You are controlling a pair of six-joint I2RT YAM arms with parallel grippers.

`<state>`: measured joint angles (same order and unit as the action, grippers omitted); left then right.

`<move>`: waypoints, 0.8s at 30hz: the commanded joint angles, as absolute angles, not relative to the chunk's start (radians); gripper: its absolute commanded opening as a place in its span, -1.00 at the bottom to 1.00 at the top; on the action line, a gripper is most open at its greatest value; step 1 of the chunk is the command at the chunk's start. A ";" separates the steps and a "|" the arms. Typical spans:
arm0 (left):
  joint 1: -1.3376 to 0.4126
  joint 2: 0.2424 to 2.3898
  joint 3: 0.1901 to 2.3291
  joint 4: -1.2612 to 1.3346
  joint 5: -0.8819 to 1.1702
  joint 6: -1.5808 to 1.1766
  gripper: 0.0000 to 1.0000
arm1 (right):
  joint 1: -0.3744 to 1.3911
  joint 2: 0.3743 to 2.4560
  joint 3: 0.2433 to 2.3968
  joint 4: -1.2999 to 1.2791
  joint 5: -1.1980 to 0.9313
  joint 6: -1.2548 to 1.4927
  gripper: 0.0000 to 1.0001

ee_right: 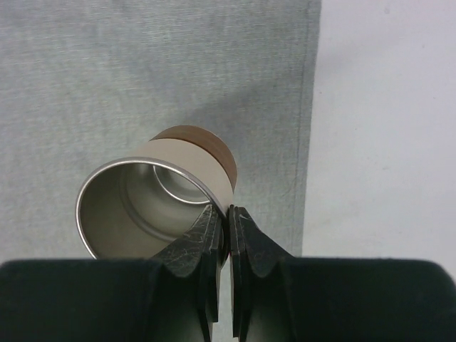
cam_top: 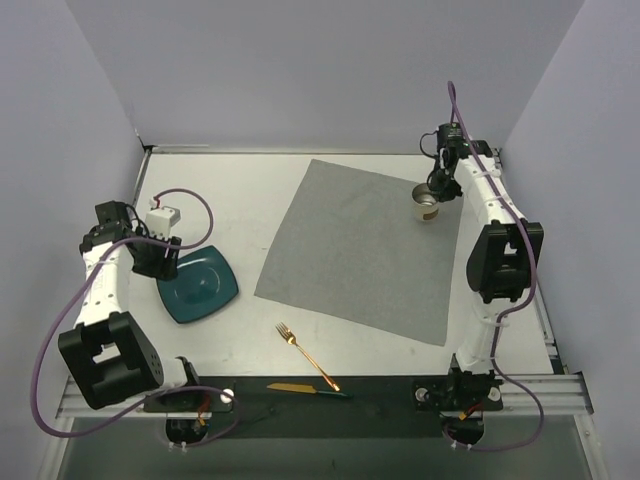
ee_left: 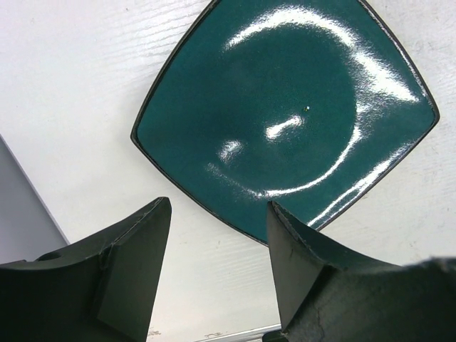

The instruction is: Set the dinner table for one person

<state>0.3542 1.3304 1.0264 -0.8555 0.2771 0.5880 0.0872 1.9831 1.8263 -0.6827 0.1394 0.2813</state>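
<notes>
Top external shows the dinner table (cam_top: 220, 180) under everything, with the grey placemat (cam_top: 360, 250) skewed on it. Left of the placemat, the teal plate (cam_top: 200, 285) lies beneath the left gripper (cam_top: 160, 262), jaws spread and empty. At the placemat's far right corner, the right gripper (cam_top: 440, 188) pinches the cup (cam_top: 427, 203) by its rim. So thin a hold could slip and topple it.

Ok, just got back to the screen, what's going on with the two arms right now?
The right gripper is shut on the rim of the beige metal cup with a brown base, at the far right corner of the grey cloth placemat. The left gripper is open at the edge of the teal square plate, which sits on the white table left of the mat. A gold fork and knife lie near the front edge.
</notes>
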 commanded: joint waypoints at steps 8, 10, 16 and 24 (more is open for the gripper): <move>0.356 1.370 1.066 -0.822 0.284 0.588 0.32 | 0.003 2.077 1.884 -0.730 0.038 0.311 -1.00; 0.356 1.380 1.069 -0.819 0.284 0.584 0.33 | 0.003 2.077 1.870 -0.732 0.038 0.308 -1.00; 0.356 1.394 1.069 -0.815 0.285 0.583 0.32 | -0.041 2.011 1.740 -0.671 0.026 0.321 -1.00; 0.356 1.402 1.065 -0.821 0.301 0.574 0.32 | -0.046 2.020 1.684 -0.598 0.023 0.302 -1.00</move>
